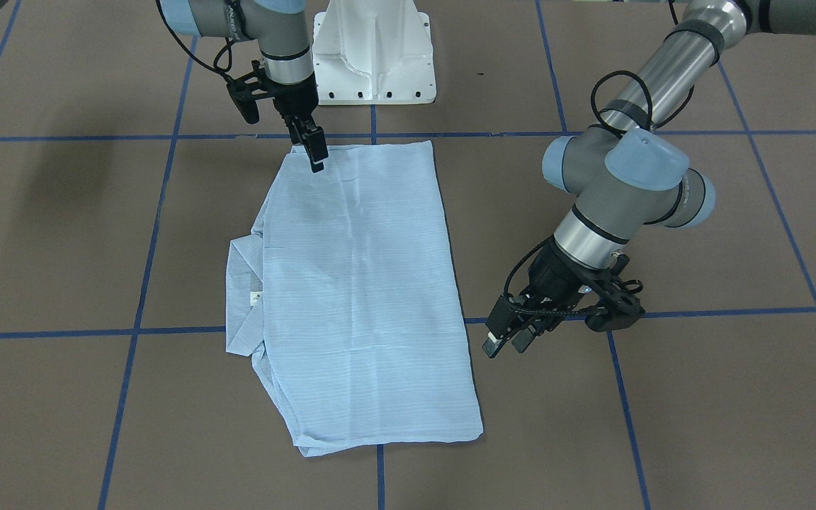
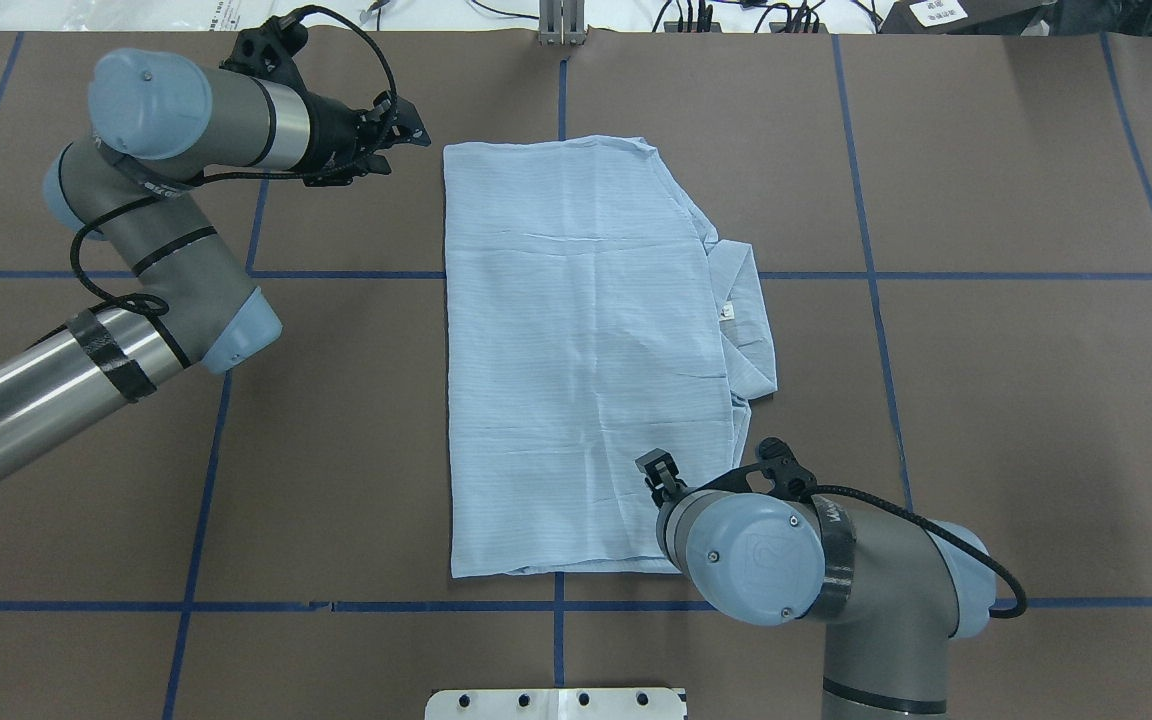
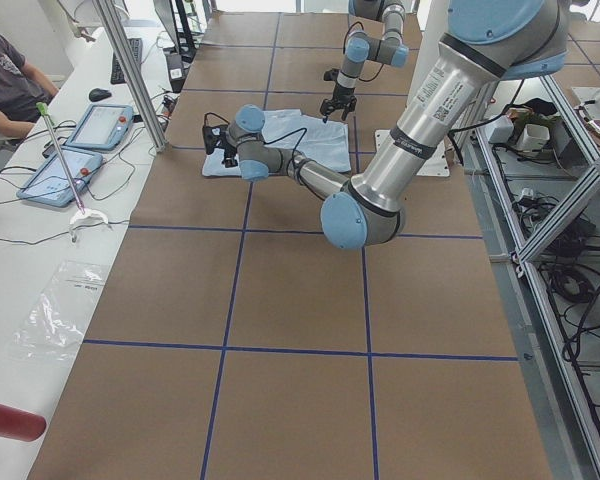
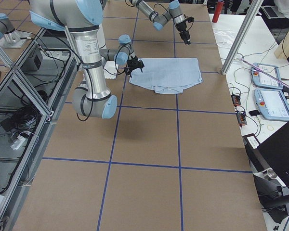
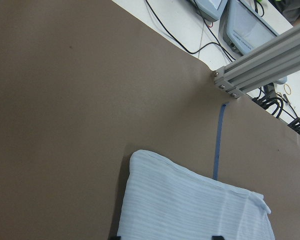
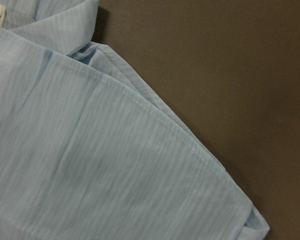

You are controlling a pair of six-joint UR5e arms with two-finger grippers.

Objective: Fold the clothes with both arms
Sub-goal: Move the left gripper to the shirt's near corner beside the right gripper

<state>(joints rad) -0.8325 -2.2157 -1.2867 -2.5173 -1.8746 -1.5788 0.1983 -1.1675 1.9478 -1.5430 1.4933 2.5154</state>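
Observation:
The light blue striped shirt (image 1: 365, 283) lies flat on the brown table, folded into a long rectangle (image 2: 576, 350). Its collar (image 2: 746, 320) and white neck label (image 2: 726, 311) stick out on the robot's right side. My left gripper (image 1: 506, 345) is open and empty; it hovers just off the shirt's far left corner (image 2: 414, 122). That corner shows in the left wrist view (image 5: 190, 205). My right gripper (image 1: 316, 156) points down over the shirt's near right corner (image 2: 658, 472) and looks open; no cloth is lifted. The right wrist view shows that corner close up (image 6: 115, 165).
The white pedestal base (image 1: 372, 49) stands at the table's near edge. Blue tape lines (image 2: 556, 605) grid the table. An aluminium post (image 5: 260, 65), tablets (image 3: 100, 125) and an operator (image 3: 5, 80) are beyond the far edge.

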